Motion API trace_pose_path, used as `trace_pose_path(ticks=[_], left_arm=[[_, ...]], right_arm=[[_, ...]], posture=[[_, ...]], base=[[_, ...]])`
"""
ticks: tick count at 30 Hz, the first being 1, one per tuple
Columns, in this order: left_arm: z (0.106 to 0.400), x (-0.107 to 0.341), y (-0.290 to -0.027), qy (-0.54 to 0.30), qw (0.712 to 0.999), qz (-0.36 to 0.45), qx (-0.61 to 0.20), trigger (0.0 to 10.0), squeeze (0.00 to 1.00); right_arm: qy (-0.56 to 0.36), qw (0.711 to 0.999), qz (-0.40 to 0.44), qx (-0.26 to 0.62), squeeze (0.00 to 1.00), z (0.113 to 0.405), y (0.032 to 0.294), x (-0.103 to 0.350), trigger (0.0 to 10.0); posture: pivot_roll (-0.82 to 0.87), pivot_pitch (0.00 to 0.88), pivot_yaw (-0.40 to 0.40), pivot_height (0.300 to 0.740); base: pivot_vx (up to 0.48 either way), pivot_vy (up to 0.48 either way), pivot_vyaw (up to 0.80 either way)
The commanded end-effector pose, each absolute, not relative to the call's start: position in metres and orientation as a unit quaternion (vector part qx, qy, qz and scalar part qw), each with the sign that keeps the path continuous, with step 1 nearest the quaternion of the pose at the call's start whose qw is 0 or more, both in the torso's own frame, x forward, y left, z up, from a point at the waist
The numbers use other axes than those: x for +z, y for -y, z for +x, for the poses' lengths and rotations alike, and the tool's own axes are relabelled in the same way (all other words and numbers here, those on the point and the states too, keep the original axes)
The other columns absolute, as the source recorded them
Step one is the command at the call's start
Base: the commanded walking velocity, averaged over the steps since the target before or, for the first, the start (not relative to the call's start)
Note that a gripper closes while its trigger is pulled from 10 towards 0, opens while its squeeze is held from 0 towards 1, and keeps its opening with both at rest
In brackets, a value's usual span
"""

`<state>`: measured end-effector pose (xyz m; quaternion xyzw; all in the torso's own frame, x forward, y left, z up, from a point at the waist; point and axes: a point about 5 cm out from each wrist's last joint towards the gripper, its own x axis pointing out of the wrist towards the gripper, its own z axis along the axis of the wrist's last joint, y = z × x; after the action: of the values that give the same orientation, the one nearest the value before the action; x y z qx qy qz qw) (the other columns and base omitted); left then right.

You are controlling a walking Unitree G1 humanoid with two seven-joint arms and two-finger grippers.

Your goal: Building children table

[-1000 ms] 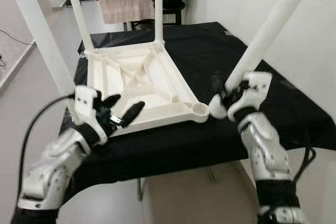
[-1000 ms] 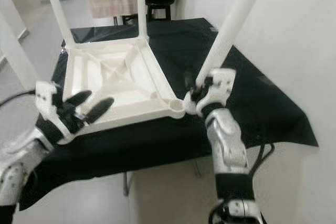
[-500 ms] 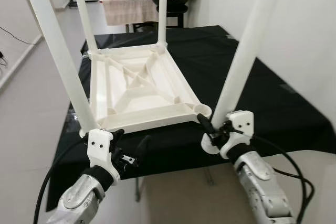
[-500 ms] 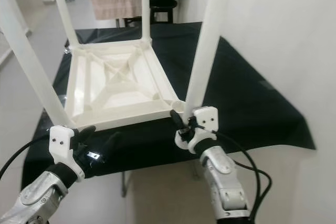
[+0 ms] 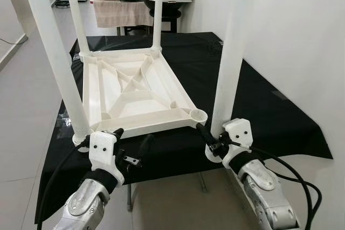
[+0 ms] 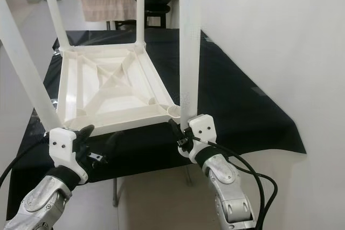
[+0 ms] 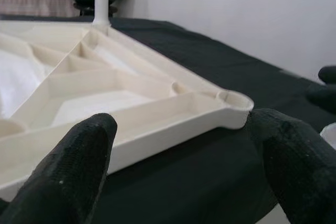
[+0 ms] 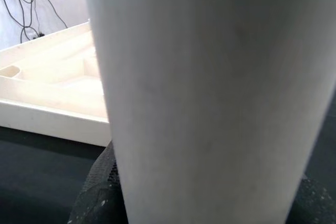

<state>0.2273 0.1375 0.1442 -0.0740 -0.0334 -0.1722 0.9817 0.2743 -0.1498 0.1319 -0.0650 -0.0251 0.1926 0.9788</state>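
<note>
The right gripper (image 5: 211, 139) clamps a white leg (image 5: 233, 52) upright beside the upturned tabletop (image 5: 135, 92), while the left gripper (image 5: 132, 149) hovers spread apart nearby.

Head stereo downward; wrists close-up.

White plastic tabletop (image 5: 135, 92), ribbed underside, cream in shade; white legs (image 5: 51, 52), the held leg (image 5: 233, 52) plain white too; black cloth (image 5: 269, 111) over the work table; both grippers, left (image 5: 132, 146) and right (image 5: 210, 143), black-fingered on white housings; silver arms; pale grey floor (image 5: 24, 106); white wall (image 5: 302, 36).
</note>
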Motion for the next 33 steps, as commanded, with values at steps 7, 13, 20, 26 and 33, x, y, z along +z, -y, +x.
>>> trace_pose_path(ticks=[7, 13, 20, 26, 33], left_arm=[[0.229, 0.144, -0.132, 0.038, 0.977, -0.093, -0.189, 10.0, 0.0], [0.227, 0.144, -0.132, 0.041, 0.977, -0.094, -0.185, 10.0, 0.0], [0.227, 0.143, -0.132, 0.038, 0.976, -0.095, -0.191, 10.0, 0.0], [0.229, 0.144, -0.134, 0.037, 0.975, -0.091, -0.199, 10.0, 0.0], [0.236, 0.153, -0.137, 0.05, 0.974, -0.074, -0.208, 10.0, 0.0]], right_arm=[[0.033, 0.98, -0.068, 0.186, 0.0, 0.275, 0.153, 0.135, 10.0], [0.029, 0.977, -0.076, 0.197, 0.0, 0.275, 0.152, 0.134, 10.0], [0.026, 0.966, -0.111, 0.231, 0.0, 0.273, 0.144, 0.13, 10.0], [0.025, 0.966, -0.104, 0.236, 0.0, 0.272, 0.142, 0.129, 10.0], [0.031, 0.978, -0.021, 0.204, 0.0, 0.279, 0.15, 0.137, 10.0]], posture=[[-0.01, 0.015, -0.045, 0.74], [0.0, 0.012, -0.055, 0.74], [0.0, 0.003, -0.05, 0.74], [0.0, 0.0, -0.048, 0.74], [0.01, 0.003, -0.037, 0.74]], base=[[0.152, -0.137, 0.0], [0.0, 0.0, 0.0], [0.0, 0.0, 0.8], [0.0, 0.0, 0.8], [0.0, 0.0, 0.34]])
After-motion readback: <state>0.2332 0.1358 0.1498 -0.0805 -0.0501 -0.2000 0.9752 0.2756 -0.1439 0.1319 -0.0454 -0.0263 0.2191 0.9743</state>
